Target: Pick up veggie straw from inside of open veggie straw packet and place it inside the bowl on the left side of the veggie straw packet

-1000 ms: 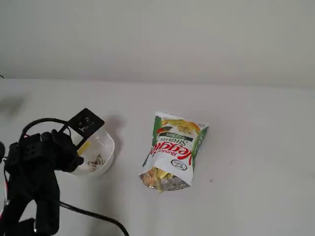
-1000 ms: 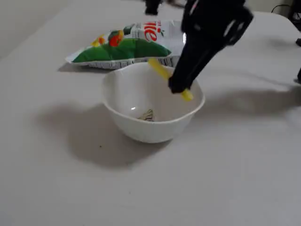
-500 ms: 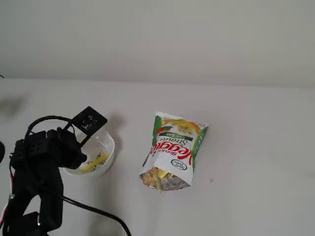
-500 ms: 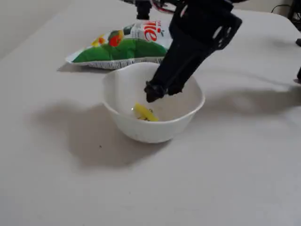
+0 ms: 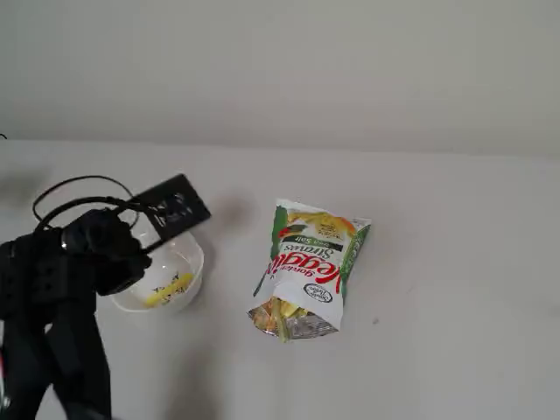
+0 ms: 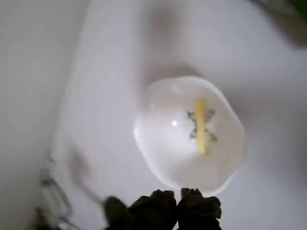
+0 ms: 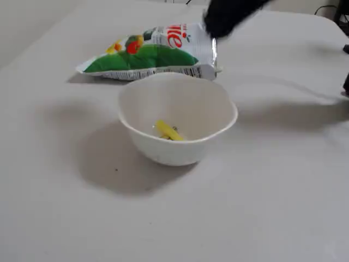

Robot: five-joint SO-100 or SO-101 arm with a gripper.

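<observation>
In the wrist view the gripper [image 6: 178,203] sits at the bottom edge, its two dark fingertips pressed together with nothing between them, so it reads as closed and empty. Just beyond it lies the bowl [image 6: 158,158], and the veggie straw [image 6: 201,127] rests flat on the bowl's floor, across the small dark print, its long axis running straight away from the fingertips. From the low fixed view the yellow stick [image 7: 168,131] lies well below the rim [image 7: 131,117], with nothing over it. Farther off, the veggie straw packet [image 5: 311,267] lies on the table [image 5: 455,262] to the right of the bowl and apart from it, its open mouth showing more straws. The placing looks done; a clear path leads back to the packet
</observation>
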